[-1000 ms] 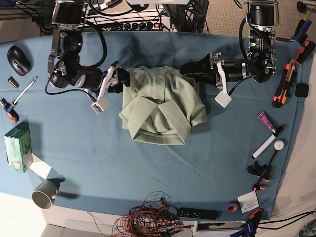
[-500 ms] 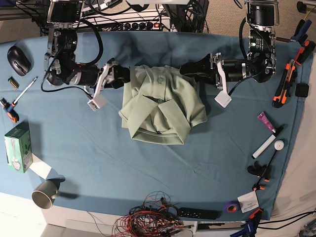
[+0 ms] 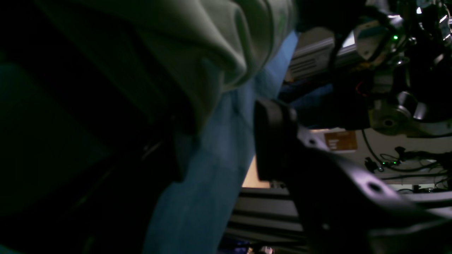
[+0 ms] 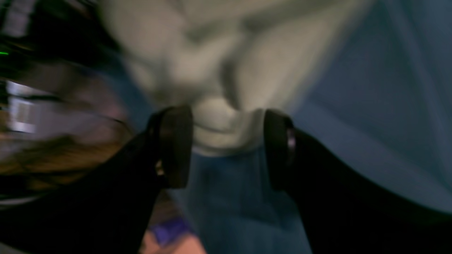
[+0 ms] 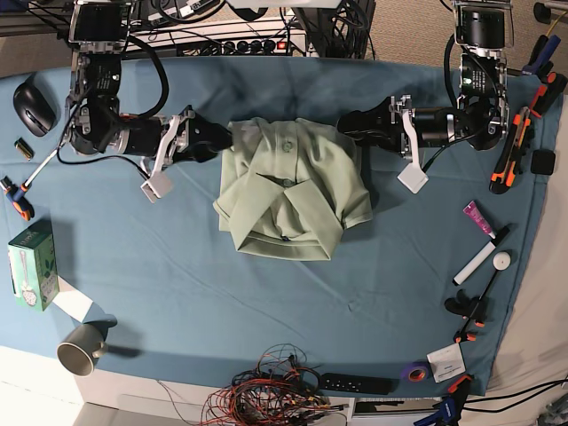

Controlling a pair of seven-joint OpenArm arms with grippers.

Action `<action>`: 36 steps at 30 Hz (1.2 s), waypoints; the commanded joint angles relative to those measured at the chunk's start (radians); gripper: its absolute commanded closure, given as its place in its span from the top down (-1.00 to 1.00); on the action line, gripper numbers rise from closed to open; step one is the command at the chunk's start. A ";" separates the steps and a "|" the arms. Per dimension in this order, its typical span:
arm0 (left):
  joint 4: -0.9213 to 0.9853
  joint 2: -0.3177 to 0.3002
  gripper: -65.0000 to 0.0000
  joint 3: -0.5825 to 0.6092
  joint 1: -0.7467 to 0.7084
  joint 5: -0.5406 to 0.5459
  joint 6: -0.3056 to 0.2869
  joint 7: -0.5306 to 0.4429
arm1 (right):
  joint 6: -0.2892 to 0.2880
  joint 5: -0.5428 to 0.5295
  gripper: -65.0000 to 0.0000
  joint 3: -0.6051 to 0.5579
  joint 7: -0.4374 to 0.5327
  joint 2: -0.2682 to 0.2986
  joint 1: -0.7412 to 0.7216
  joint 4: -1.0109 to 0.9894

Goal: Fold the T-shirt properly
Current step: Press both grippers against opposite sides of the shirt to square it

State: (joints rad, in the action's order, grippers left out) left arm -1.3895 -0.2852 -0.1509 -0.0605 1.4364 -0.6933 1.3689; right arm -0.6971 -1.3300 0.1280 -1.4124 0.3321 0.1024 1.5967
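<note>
The shirt [image 5: 288,191] lies mid-surface [image 5: 177,284] on the blue cloth, already folded into a compact bundle, collar and button on top, one sleeve corner poking out on its base-view right. Judged step: near the end, w/ both arms at the shirt's far top corners, either releasing or about to tidy. Right pincer [image 4: 226,144] is spread, jaws either side of a shirt edge but not pinching it; wrist view is blurred, so can't tell if the pads touch fabric. Left pincer [image 3: 215,141] also reads spread: one jaw beside the shirt's edge, the other dark and partly under the fabric; no grip seen. In base view both sit just beside the shirt, right arm [image 5: 133,133] to its left, left arm [image 5: 426,124] to its right. Next move prob. calls for clearing the shirt w/o snagging it, or else tucking that stray sleeve corner and flattening the lumpy top so the fold sits square.
</note>
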 commanded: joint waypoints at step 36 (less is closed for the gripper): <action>-0.016 0.053 -0.17 -0.002 0.011 0.022 -0.005 -0.037 | -0.001 0.023 0.00 0.002 0.016 -0.055 0.036 0.013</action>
State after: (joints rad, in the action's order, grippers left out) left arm -1.3895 -0.2276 -0.1509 -0.0605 1.4330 -0.6933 1.3457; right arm -0.6968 -1.2812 0.1276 -1.4128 0.2665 0.1497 1.5967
